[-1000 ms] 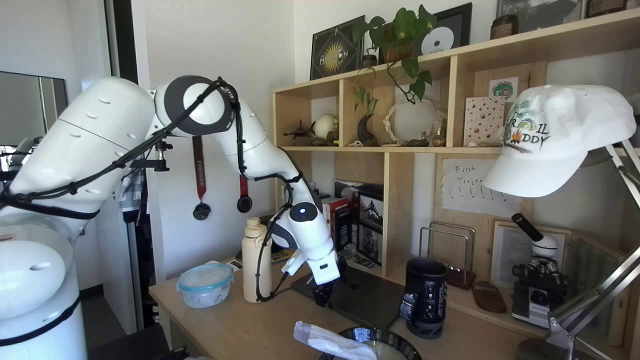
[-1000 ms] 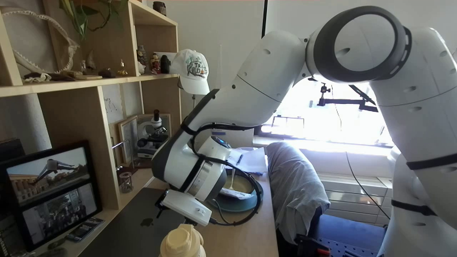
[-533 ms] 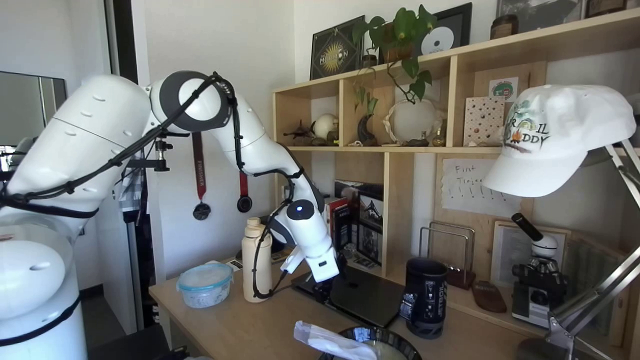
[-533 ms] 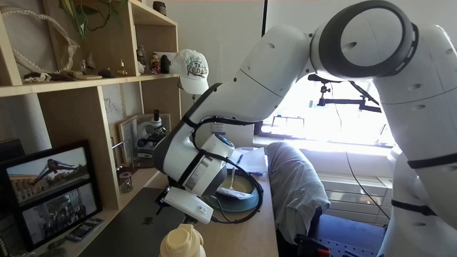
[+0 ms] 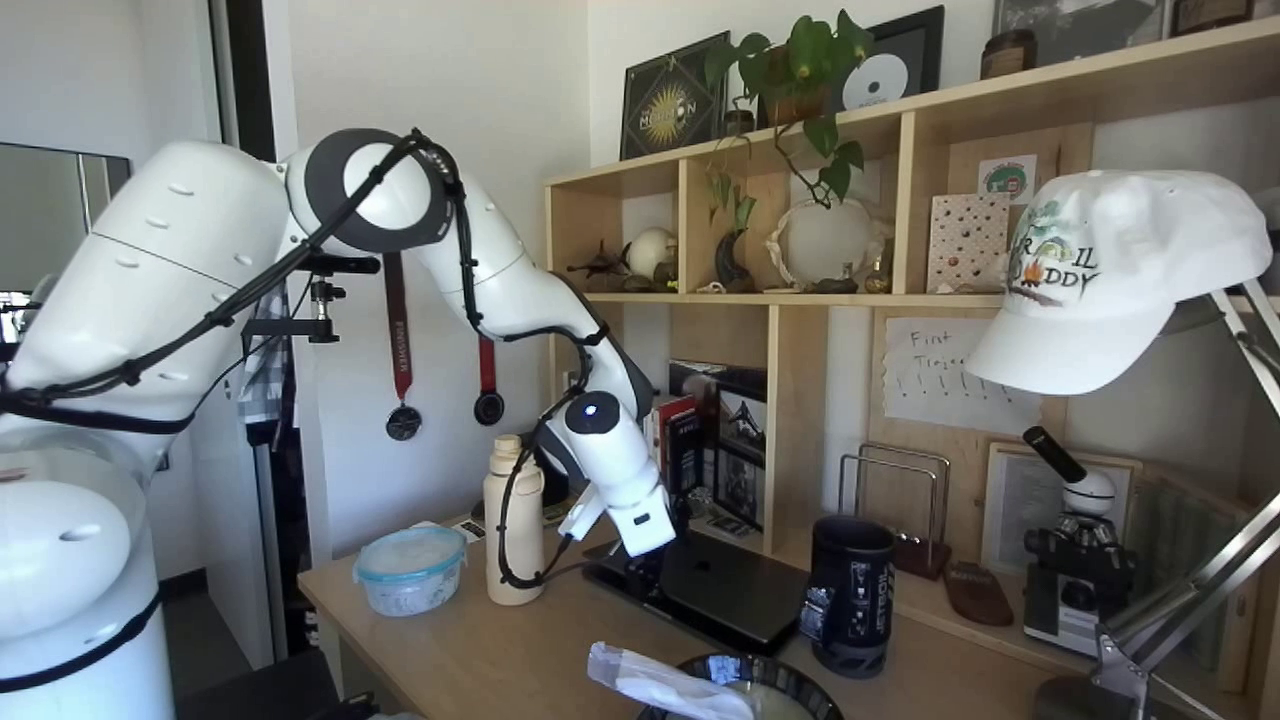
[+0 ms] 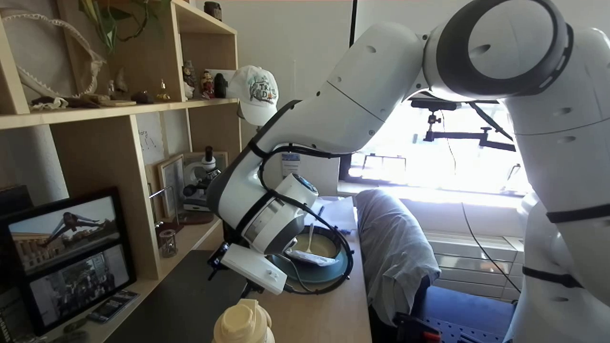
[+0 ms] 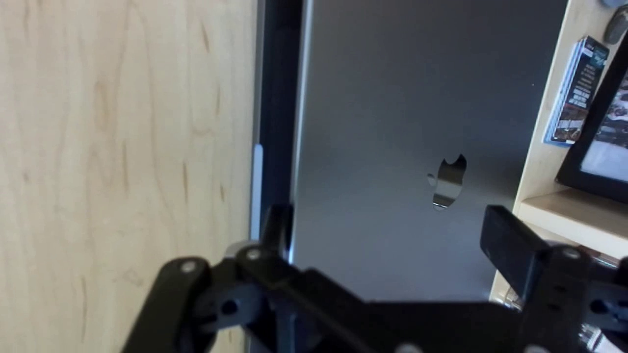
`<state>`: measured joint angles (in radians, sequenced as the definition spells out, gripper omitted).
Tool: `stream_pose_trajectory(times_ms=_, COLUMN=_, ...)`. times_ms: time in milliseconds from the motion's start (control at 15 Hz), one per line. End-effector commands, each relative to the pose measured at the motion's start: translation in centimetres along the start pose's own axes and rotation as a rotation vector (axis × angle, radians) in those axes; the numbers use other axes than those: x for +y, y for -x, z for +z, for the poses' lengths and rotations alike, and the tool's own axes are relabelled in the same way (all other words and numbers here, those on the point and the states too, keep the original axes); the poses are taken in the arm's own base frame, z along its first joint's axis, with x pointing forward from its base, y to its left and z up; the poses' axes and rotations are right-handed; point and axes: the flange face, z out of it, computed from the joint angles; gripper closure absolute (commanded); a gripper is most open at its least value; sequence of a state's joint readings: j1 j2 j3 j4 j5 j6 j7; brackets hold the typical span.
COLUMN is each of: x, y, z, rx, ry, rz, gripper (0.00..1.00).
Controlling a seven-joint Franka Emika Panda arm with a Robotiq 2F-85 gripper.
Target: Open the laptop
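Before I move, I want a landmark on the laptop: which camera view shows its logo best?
The wrist view: the logo is largest there and uncovered. It shows small on the lid in an exterior view; in an exterior view with the bottle in the foreground, I cannot make it out.

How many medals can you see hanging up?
2. In an exterior view, the left medal hangs below the arm; the right medal shows above the water bottle. More could hide behind the arm.
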<state>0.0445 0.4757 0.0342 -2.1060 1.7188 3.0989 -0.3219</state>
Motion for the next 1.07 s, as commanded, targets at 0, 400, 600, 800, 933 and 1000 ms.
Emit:
stream_pose_trajectory(times_ms=0, x=-3.8, y=-0.2, z=-2.7, rx=0.000, ry=-0.111, rz=-0.024, gripper=0.00)
stream_pose_trajectory(times_ms=400, x=-4.8, y=0.1, z=-4.2, rx=0.005, ry=-0.165, rz=-0.061, gripper=0.00)
stream_pose_trajectory(times_ms=600, x=-5.2, y=0.2, z=-4.9, rx=0.012, ry=-0.188, rz=-0.075, gripper=0.00)
stream_pose_trajectory(times_ms=800, x=-5.8, y=0.3, z=-5.7, rx=0.017, ry=-0.217, rz=-0.095, gripper=0.00)
stream_pose_trajectory(times_ms=933, x=-6.3, y=0.3, z=-6.2, rx=0.020, ry=-0.242, rz=-0.116, gripper=0.00)
stream_pose_trajectory(times_ms=1000, x=-6.5, y=0.4, z=-6.4, rx=0.022, ry=-0.252, rz=-0.123, gripper=0.00)
